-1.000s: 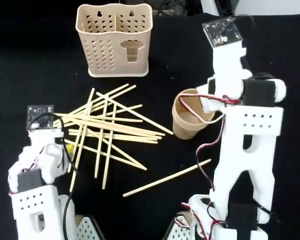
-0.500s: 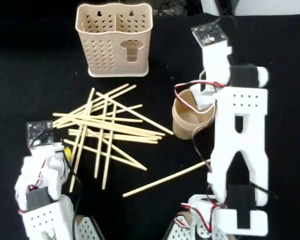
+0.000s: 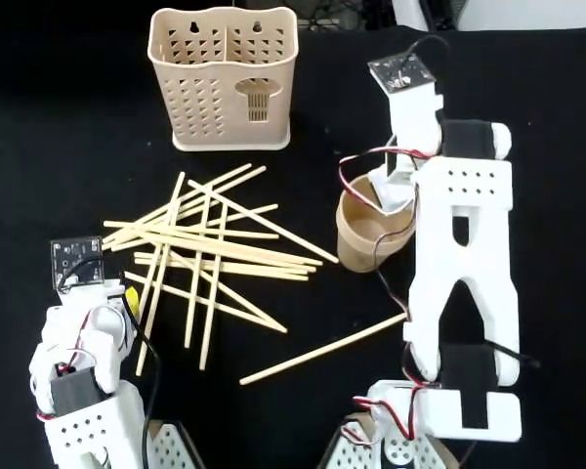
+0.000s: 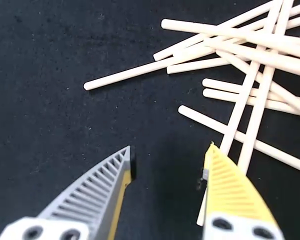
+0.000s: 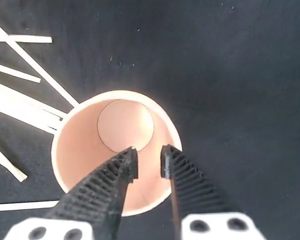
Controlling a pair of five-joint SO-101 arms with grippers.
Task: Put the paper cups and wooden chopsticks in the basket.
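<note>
Right gripper (image 5: 147, 156) is hovering over the mouth of the tan paper cup (image 3: 363, 239). The cup is standing upright on the black table (image 3: 59, 127), just beside the pale wooden chopsticks (image 3: 215, 249) and well apart from the beige perforated plastic basket (image 3: 224, 78). Its fingers (image 5: 115, 180) are sitting slightly apart, both tips apparently inside the rim and not straddling the wall.

Risks: closing there is probably grabbing air; descending could be clipping the rim and tipping the cup.

Left gripper (image 4: 167, 162) is hovering at the pile's edge, fingers wide apart. One stick is running under the yellow finger, so dropping may be scattering the pile.
</note>
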